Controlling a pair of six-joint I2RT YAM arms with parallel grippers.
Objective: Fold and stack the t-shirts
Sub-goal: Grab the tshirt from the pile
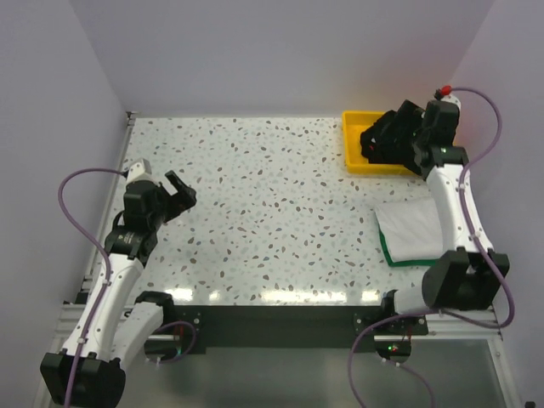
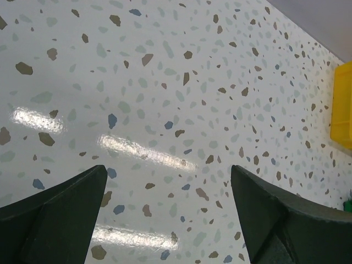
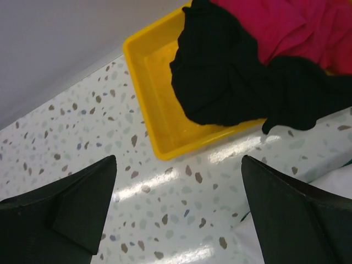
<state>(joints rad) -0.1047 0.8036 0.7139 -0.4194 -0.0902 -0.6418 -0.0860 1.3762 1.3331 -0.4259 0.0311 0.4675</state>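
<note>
Two down: folded white cloth t-shirt (image 1: 412, 228) atop green cloth t-shirt (image 1: 388, 255) on the speckled tabletop (image 1: 272, 195), crumpled black t-shirt (image 3: 220, 71) and magenta t-shirt (image 3: 297, 27) waiting in the yellow plastic tray (image 3: 159, 118), left end effector (image 2: 169, 170) and right end effector (image 3: 179, 165) spread, empty.

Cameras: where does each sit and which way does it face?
Top external: above and behind both arms, looking down on the table; both arms show.
Left wrist: on the left arm, facing the table; the open left gripper shows.
Right wrist: on the right arm, facing the yellow tray with black shirt and magenta shirt; the open right gripper shows.
Shared: the tray appears in all three.
</note>
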